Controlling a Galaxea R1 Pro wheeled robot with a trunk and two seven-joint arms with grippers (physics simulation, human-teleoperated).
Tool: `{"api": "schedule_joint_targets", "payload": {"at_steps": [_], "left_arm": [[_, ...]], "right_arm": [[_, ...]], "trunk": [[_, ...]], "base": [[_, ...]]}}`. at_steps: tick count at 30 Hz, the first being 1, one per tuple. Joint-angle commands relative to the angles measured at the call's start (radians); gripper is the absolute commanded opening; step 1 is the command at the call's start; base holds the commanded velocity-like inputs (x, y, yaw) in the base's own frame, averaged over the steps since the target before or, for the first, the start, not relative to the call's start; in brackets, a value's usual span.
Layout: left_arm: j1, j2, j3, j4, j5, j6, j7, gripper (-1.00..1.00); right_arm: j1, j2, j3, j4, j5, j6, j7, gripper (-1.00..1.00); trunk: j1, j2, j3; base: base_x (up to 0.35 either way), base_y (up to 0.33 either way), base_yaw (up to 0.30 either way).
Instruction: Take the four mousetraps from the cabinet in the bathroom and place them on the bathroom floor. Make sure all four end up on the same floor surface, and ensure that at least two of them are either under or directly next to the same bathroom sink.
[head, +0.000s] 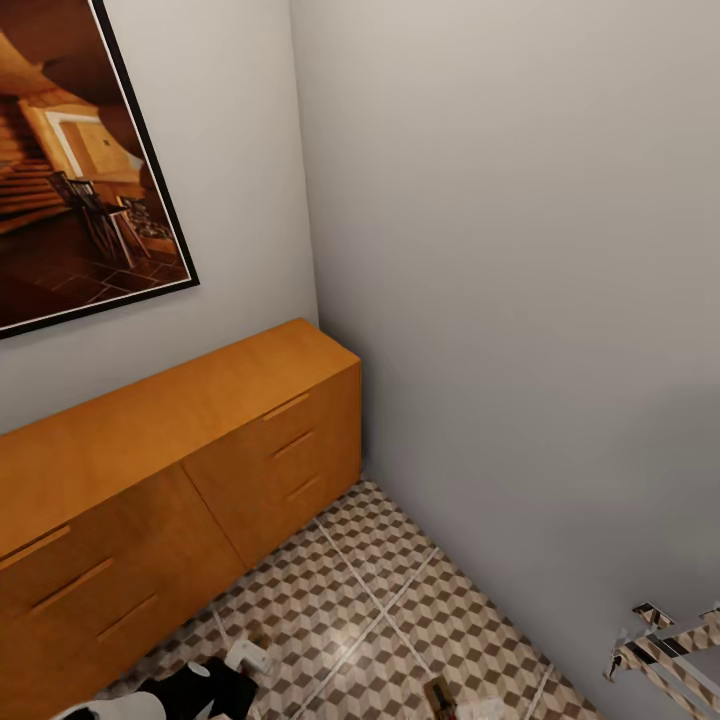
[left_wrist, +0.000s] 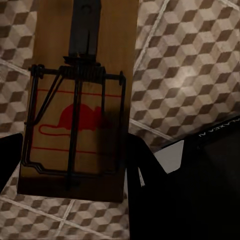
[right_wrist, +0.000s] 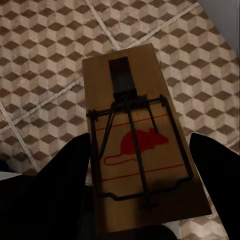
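In the left wrist view a brown wooden mousetrap (left_wrist: 75, 100) with a red mouse print and a dark wire spring sits between my left gripper's (left_wrist: 72, 150) black fingers (left_wrist: 145, 165); the gripper is shut on it above the cube-patterned bathroom floor (left_wrist: 190, 65). The right wrist view has a second mousetrap (right_wrist: 140, 140) clamped by my right gripper (right_wrist: 140, 150), its fingers (right_wrist: 55, 185) at both long sides, also over the floor (right_wrist: 45, 60). In the head view the orange-brown cabinet (head: 180, 440) stands against the left wall, drawers closed. A mousetrap (head: 440, 697) shows at the bottom edge.
Grey walls (head: 520, 300) meet in a corner behind the cabinet's right end. A framed picture (head: 80, 170) hangs above the cabinet. A chrome fitting (head: 665, 640) juts in at the lower right. My left arm (head: 190, 690) shows at the bottom. Patterned floor (head: 380, 590) lies between cabinet and wall.
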Motion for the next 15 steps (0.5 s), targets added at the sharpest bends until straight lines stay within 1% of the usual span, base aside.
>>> {"api": "schedule_joint_targets", "payload": {"at_steps": [1, 4, 7, 10, 11, 14, 15], "left_arm": [[0.006, 0.005, -0.007, 0.002, 0.011, -0.001, -0.005, -1.00], [0.023, 0.013, -0.007, 0.001, 0.016, -0.004, -0.005, -1.00], [0.035, 0.019, -0.007, 0.002, 0.019, -0.028, -0.005, -1.00], [0.042, 0.027, -0.007, 0.003, 0.021, -0.101, -0.004, -1.00], [0.046, 0.035, -0.007, 0.004, 0.022, -0.145, -0.004, -1.00], [0.057, 0.046, -0.007, 0.004, 0.023, -0.186, -0.004, -1.00], [0.059, 0.050, -0.006, 0.004, 0.028, -0.197, -0.004, -1.00]], "right_arm": [[-0.001, 0.001, 0.007, -0.005, -0.002, 0.000, -0.010, -1.00], [0.000, 0.002, 0.007, -0.023, 0.004, 0.024, -0.017, -1.00], [-0.001, 0.001, 0.008, -0.060, 0.006, 0.059, -0.020, -1.00], [-0.001, -0.002, 0.008, -0.091, 0.007, 0.069, -0.020, -1.00], [-0.001, -0.003, 0.008, -0.102, 0.007, 0.071, -0.018, -1.00], [0.000, -0.004, 0.009, -0.131, 0.014, 0.071, -0.016, -1.00], [0.000, -0.008, 0.009, -0.149, 0.017, 0.071, -0.015, -1.00]], "trunk": [[0.001, -0.002, -0.002], [0.001, -0.002, -0.002], [0.001, -0.002, -0.002], [0.001, -0.002, -0.002], [0.001, -0.002, -0.002], [0.001, -0.002, -0.002], [0.001, -0.002, -0.002]], "base": [[0.000, 0.000, 0.000], [0.000, 0.000, 0.000], [0.000, 0.000, 0.000], [0.000, 0.000, 0.000], [0.000, 0.000, 0.000], [0.000, 0.000, 0.000], [0.000, 0.000, 0.000]]}}
